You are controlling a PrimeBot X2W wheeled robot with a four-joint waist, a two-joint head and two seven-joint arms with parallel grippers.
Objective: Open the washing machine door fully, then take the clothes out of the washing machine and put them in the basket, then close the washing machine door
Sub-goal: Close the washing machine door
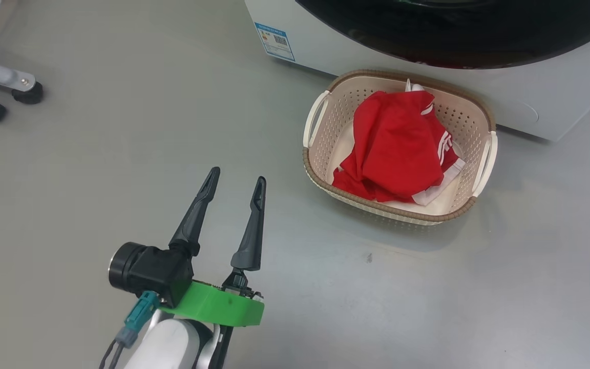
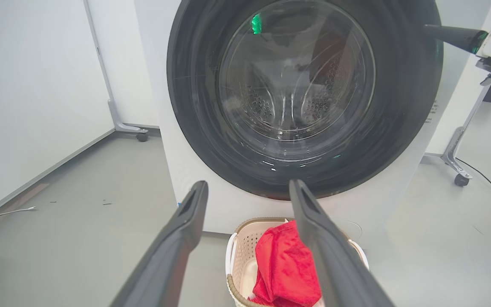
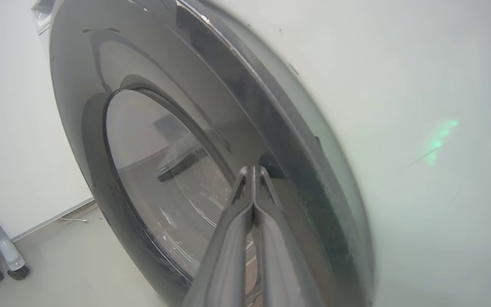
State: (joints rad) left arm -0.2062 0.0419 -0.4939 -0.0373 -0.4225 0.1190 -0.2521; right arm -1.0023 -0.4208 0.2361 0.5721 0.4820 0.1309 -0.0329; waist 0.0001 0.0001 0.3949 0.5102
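Door closure: stiff, glossy rim
Right gripper (image 3: pixel 254 170), fingers pressed together, rested against the washing machine door (image 3: pixel 164 170); its slippery rim probably suited pushing, not pinching. Left gripper (image 1: pixel 237 177) hung spread, empty.

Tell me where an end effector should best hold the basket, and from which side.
Probably at a white side handle of the basket, coming from above: each handle bows outward from a short end, leaving a gap for one finger.

You see a blue-bordered label (image 1: pixel 275 41) bearing a QR code on the front of the washing machine (image 1: pixel 556 87); its print is too small to read.
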